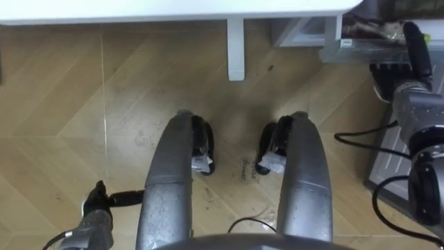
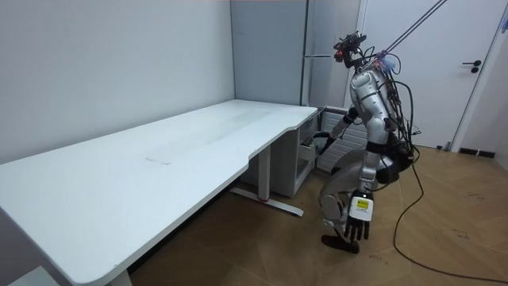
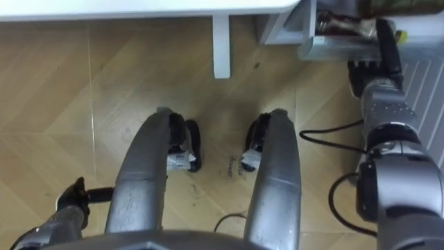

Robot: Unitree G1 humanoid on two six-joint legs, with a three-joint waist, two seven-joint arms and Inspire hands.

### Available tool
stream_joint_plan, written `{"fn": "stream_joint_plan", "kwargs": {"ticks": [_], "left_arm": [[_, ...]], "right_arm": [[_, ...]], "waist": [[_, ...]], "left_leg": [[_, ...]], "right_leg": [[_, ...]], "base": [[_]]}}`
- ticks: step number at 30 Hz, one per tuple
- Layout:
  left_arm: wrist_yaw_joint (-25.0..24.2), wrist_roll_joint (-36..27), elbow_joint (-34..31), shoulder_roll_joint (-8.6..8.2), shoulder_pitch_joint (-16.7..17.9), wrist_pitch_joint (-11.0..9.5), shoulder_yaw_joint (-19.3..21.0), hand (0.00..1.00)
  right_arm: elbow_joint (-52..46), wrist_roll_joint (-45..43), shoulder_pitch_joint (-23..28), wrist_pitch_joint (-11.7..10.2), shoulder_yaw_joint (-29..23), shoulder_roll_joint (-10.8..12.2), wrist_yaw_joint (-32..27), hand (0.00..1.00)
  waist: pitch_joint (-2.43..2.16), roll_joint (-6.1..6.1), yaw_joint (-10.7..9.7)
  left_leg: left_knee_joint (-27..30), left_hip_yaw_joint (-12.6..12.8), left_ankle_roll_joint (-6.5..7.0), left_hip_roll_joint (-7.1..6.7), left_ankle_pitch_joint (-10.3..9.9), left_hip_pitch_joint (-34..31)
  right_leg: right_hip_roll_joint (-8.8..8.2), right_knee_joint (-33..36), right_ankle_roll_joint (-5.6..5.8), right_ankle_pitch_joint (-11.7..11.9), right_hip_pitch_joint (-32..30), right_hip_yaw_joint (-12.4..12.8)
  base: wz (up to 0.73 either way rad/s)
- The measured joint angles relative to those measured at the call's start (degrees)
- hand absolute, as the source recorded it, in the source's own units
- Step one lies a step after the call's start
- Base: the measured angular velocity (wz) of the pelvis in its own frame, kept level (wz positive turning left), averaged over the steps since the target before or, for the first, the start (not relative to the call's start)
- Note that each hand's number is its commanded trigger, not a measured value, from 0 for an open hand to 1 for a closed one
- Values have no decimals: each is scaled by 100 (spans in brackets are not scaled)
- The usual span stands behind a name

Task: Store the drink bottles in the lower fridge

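Right hand (image 3: 375,69) at fridge drawer (image 3: 326,47)

Even, soft room light; dim shadow under table (image 2: 159,171).

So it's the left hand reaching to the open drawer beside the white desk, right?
Not quite: it is the right hand that reaches to the open drawer beside the white desk, as the left eye view shows. The left hand hangs low, open.
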Motion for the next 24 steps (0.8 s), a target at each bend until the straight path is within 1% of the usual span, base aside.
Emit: {"fn": "stream_joint_plan", "kwargs": {"ticks": [1,4,5,6,8,10,11,12,16,18,22,23,24], "left_arm": [[0,8,-26,1,0,-10,5,0],[-1,286,-93,1,7,-55,29,0],[-1,382,-126,2,23,-55,63,0],[-1,448,-149,1,30,-59,101,0],[0,571,-153,2,30,-80,149,0],[0,633,-155,2,31,-109,146,0],[3,658,-154,4,38,-109,146,0],[3,658,-154,5,56,-108,139,0],[-7,658,-208,7,176,-87,117,0],[-71,664,-307,9,218,-44,118,0],[-209,664,-456,15,333,-50,108,0],[-235,664,-536,28,349,-45,107,0],[-250,663,-636,54,404,-49,100,0]], "right_arm": [[-36,22,1,-1,0,0,-21,0],[-298,31,3,-35,4,1,-316,0],[-459,31,2,-37,4,1,-508,0],[-603,32,2,-47,5,1,-614,0],[-770,55,2,-100,5,1,-665,0],[-869,56,-1,-233,5,-1,-668,0],[-897,53,-7,-321,5,-14,-667,0],[-903,53,-7,-358,5,-34,-668,0],[-987,53,-45,-378,32,-39,-698,0],[-1265,52,-45,-419,123,-40,-731,0],[-1472,61,-45,-403,281,-36,-680,0],[-1479,63,-46,-415,297,-36,-680,0],[-1494,69,-46,-433,297,-35,-681,0]], "waist": [[0,0,2],[-5,8,2],[-8,12,0],[-12,20,9],[-18,30,60],[-29,49,148],[-29,57,199],[-29,63,266],[-28,79,305],[-29,83,302],[-25,96,263],[-27,100,280],[-27,100,303]], "left_leg": [[0,14,0,9,-1,3],[-10,44,-3,24,0,17],[-12,45,-12,24,-4,22],[-15,45,-15,19,-4,35],[-25,50,-3,11,4,72],[-38,50,-14,7,1,107],[-46,44,-20,1,4,128],[-46,32,-41,4,-7,151],[-18,-6,-88,-6,-35,205],[-5,-41,-111,8,-39,205],[6,-92,-145,25,-44,311],[9,-107,-172,31,-55,317],[22,-117,-184,68,-56,309]], "right_leg": [[2,1,0,1,-7,6],[2,8,-6,1,-20,29],[-1,8,-10,3,-21,36],[0,11,-36,13,-16,39],[7,14,-54,15,10,42],[10,15,-73,5,41,38],[28,20,-86,-6,62,30],[45,21,-90,-15,83,31],[33,69,-122,-78,143,5],[8,82,-154,-95,162,-17],[14,80,-190,-119,301,-62],[12,80,-198,-126,319,-80],[10,84,-209,-128,320,-99]], "base": [[-9],[-3],[0],[0],[0],[2],[4],[0],[2],[0],[0],[0],[0]]}}
